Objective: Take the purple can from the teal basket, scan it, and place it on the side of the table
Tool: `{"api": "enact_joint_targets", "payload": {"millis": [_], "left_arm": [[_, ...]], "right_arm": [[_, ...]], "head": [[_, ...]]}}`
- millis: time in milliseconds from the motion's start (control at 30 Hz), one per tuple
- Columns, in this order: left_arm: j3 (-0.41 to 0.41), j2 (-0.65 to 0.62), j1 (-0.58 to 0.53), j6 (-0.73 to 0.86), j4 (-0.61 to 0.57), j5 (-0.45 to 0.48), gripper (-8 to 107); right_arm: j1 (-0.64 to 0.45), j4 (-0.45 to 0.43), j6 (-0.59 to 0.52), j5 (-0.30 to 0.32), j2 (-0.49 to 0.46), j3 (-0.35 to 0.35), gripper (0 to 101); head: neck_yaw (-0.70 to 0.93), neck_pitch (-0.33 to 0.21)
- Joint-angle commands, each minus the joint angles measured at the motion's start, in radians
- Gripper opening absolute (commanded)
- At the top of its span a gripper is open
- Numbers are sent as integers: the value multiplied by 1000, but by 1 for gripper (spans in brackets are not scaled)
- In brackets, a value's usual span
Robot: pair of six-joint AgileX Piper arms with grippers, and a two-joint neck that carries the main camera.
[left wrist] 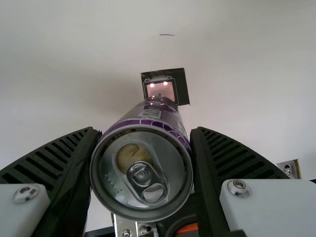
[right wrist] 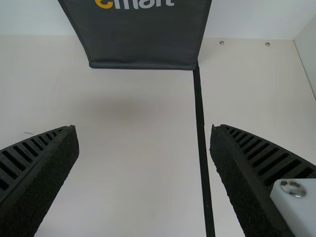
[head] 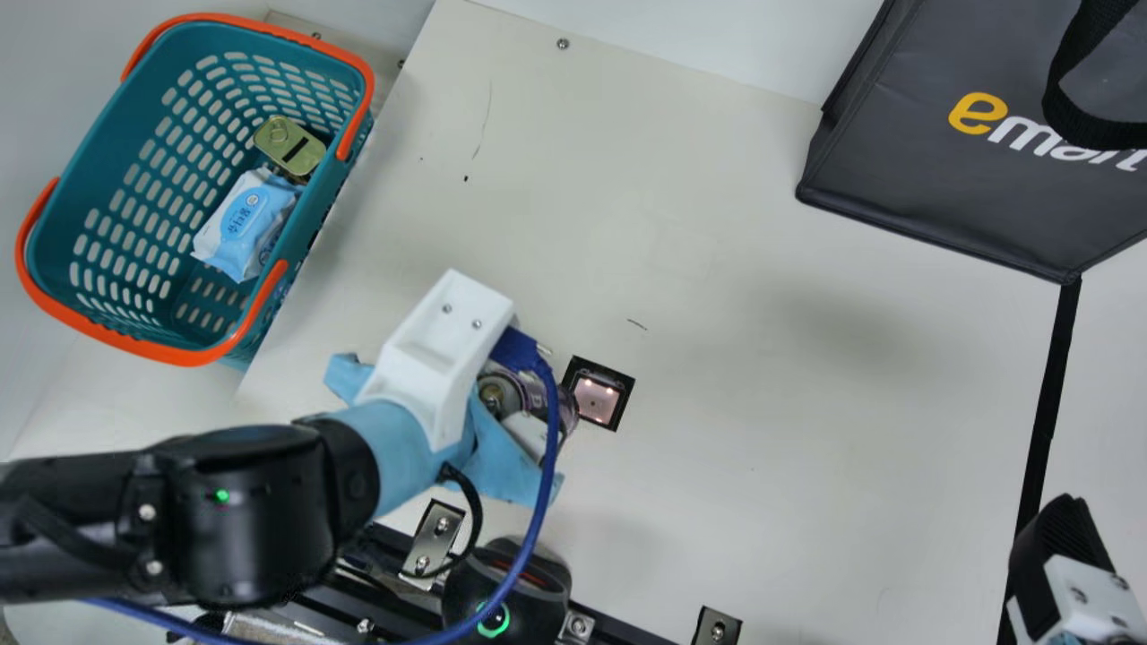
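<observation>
Scanning seems under way: out of the teal basket [head: 107, 179] at upper left, the purple can [left wrist: 141, 165] is near centre, pinched by the left gripper [left wrist: 145, 132], lid leftward, base toward the scanner window [head: 596, 400], long axis slanting slightly down rightward. Placing on the table [head: 762, 358] remains. Lower right, the right gripper [right wrist: 144, 131] has its fingers spread.

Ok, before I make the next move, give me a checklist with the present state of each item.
- Purple can held between the left gripper's fingers: ok.
- Can out of the basket: ok.
- Can at the scanner window: ok, its far end overlaps the window's edge in the main view.
- Scan registered: cannot tell.
- Right gripper away from the can: ok, fingers apart.
- Can set down at the table's side: not ok, it's in the gripper.
</observation>
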Motion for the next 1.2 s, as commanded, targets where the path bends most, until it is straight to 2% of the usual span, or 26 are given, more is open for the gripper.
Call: {"api": "enact_joint_targets", "payload": {"millis": [0,367,1167], "left_arm": [[3,9,-36,-42,7,1,-8],[-1,80,-104,-135,43,1,-8],[-135,270,35,36,2,1,-8]], "right_arm": [[0,0,0,0,0,0,95],[0,0,0,0,0,0,95],[0,0,0,0,0,0,95]], "head": [[2,-29],[2,-29],[2,-29]]}}
